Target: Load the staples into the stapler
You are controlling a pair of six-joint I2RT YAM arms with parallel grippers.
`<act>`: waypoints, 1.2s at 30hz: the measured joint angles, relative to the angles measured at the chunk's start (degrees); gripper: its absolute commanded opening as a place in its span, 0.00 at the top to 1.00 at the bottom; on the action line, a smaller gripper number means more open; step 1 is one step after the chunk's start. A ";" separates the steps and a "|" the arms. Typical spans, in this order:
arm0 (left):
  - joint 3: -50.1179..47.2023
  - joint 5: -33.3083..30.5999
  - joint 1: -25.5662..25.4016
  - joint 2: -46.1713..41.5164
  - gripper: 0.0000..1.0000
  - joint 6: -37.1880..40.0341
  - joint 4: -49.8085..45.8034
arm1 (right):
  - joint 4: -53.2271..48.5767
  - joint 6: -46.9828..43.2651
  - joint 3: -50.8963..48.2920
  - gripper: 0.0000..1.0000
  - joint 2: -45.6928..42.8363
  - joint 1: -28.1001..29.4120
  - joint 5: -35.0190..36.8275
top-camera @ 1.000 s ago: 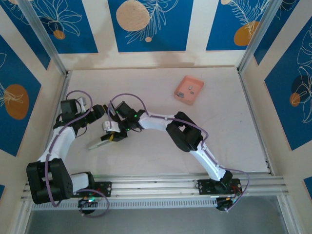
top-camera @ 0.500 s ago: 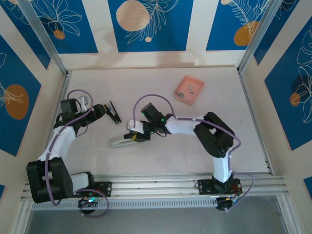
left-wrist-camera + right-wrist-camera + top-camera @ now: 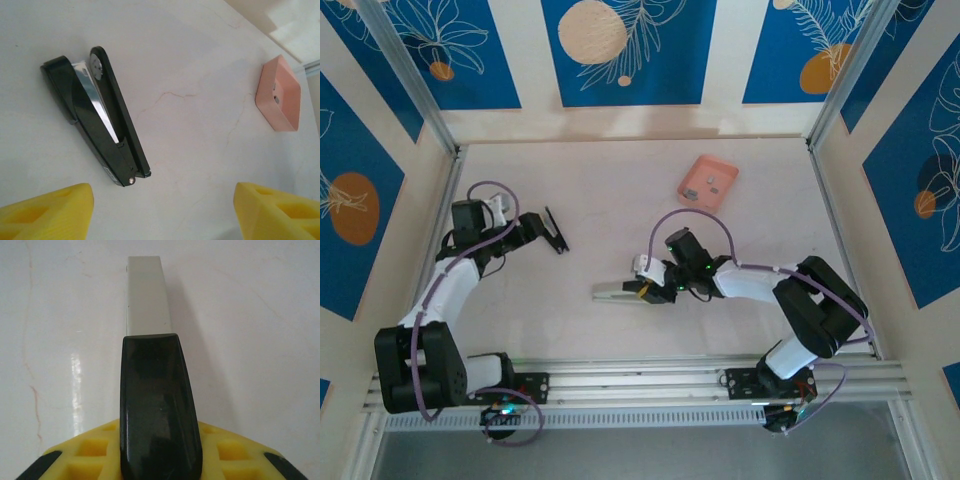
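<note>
Right gripper (image 3: 160, 456) tight around a black-capped pale bar (image 3: 155, 375); left gripper (image 3: 162, 212) wide (clear of the black stapler (image 3: 97, 122)).

Walls (image 3: 620, 50): cream, blue panels with leaves and orange discs
Table (image 3: 620, 180): pale, faintly veined
Posts (image 3: 413, 85): metal, at back corners
</note>
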 measured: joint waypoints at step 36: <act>5.42 12.57 -25.92 -1.14 0.33 58.97 -7.52 | 9.73 54.53 -13.90 0.36 -27.78 -2.97 18.56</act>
